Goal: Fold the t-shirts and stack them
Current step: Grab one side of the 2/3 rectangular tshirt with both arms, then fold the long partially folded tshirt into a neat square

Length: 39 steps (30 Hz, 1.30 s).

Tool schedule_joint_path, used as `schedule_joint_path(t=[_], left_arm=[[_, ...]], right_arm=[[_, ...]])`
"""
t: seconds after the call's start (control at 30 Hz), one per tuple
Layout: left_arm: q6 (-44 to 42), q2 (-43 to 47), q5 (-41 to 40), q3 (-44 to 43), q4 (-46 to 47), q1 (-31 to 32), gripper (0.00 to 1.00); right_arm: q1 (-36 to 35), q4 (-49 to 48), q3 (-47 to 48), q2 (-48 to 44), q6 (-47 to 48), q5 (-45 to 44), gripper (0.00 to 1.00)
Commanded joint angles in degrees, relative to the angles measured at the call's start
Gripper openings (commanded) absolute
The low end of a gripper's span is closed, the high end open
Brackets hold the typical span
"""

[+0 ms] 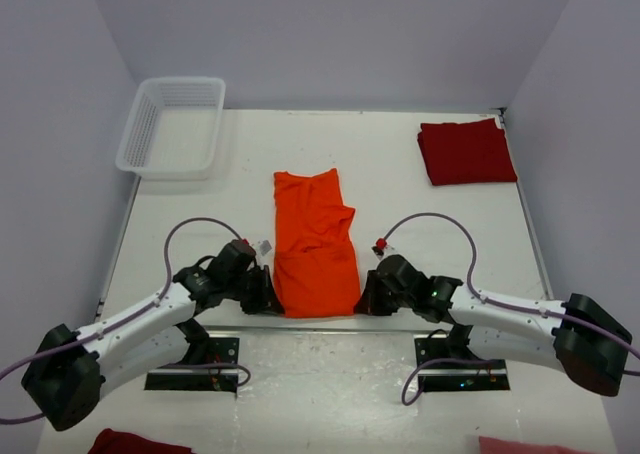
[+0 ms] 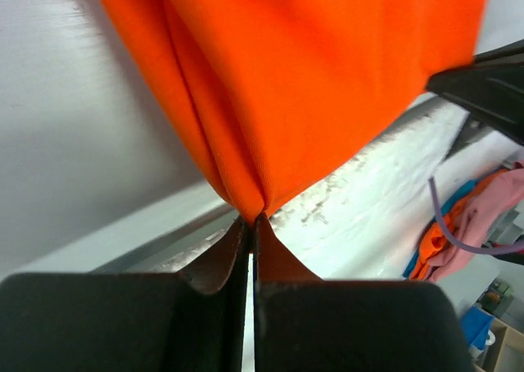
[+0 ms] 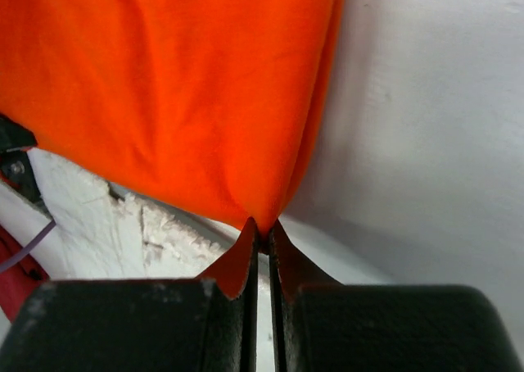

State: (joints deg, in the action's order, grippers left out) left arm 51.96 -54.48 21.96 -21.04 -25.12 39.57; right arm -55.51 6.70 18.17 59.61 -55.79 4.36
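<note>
Orange t-shirt lies folded into a long strip at the centre of the tabletop. The left fingers are clenched on its lower left corner, and the right fingers on its lower right corner. A dark red t-shirt lies folded at the upper right. A white basket sits upper left.

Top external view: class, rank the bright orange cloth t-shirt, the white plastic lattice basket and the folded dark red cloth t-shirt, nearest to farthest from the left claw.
1. Bright orange cloth t-shirt, middle, corner pinched in the left claw.
2. White plastic lattice basket, far left.
3. Folded dark red cloth t-shirt, far right.
</note>
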Motion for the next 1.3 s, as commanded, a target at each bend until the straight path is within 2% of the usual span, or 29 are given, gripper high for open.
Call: schedule_joint_path(t=[0.0,0.1,0.3,0.47,0.57,0.63,0.77,0.87,1.0,1.13,1.27], left_arm=[[2.4,7.4,-0.9,-1.2,-6.2,0.3,0.00],[3.3,12.3,-0.9,-1.3,-9.5,0.4,0.00],[2.6,16.2,-2.2,-4.2,-13.8,0.5,0.00],[-0.7,13.4,-10.4,-10.9,-15.1,0.4,0.00],[-2.1,7.4,-13.8,-16.4,-10.8,0.5,0.00],[-2.7,4.0,-14.6,-18.4,-8.5,0.3,0.00],[-4.2,-5.5,-15.9,-24.1,-3.3,-0.6,0.00],[-6.6,-9.1,-15.9,-27.7,-2.0,-4.3,0.00],[-11.2,-15.5,-13.8,-32.2,-0.5,-13.5,0.00],[-13.9,-22.1,-13.0,-37.9,0.1,-18.0,0.00],[-12.8,-30.2,-12.1,-44.0,3.2,-21.3,0.00]], right_arm=[[-2.5,9.8,5.0,-3.5,3.6,-4.3,0.00],[-3.6,13.7,7.1,-4.9,3.8,-6.2,0.00],[-6.7,16.5,10.7,-5.7,3.4,-9.2,0.00],[-7.2,20.7,15.9,-2.7,5.2,-15.0,0.00],[-6.6,24.5,26.2,2.9,9.5,-20.2,0.00],[-4.9,25.6,30.5,5.9,11.7,-20.3,0.00],[2.7,27.3,41.7,13.5,17.5,-18.6,0.00],[7.8,28.2,47.3,18.9,22.2,-16.6,0.00],[13.2,30.0,58.7,25.9,26.7,-13.2,0.00],[17.1,31.0,66.5,35.4,31.1,-8.5,0.00],[20.6,31.5,76.4,43.5,34.3,-4.7,0.00]])
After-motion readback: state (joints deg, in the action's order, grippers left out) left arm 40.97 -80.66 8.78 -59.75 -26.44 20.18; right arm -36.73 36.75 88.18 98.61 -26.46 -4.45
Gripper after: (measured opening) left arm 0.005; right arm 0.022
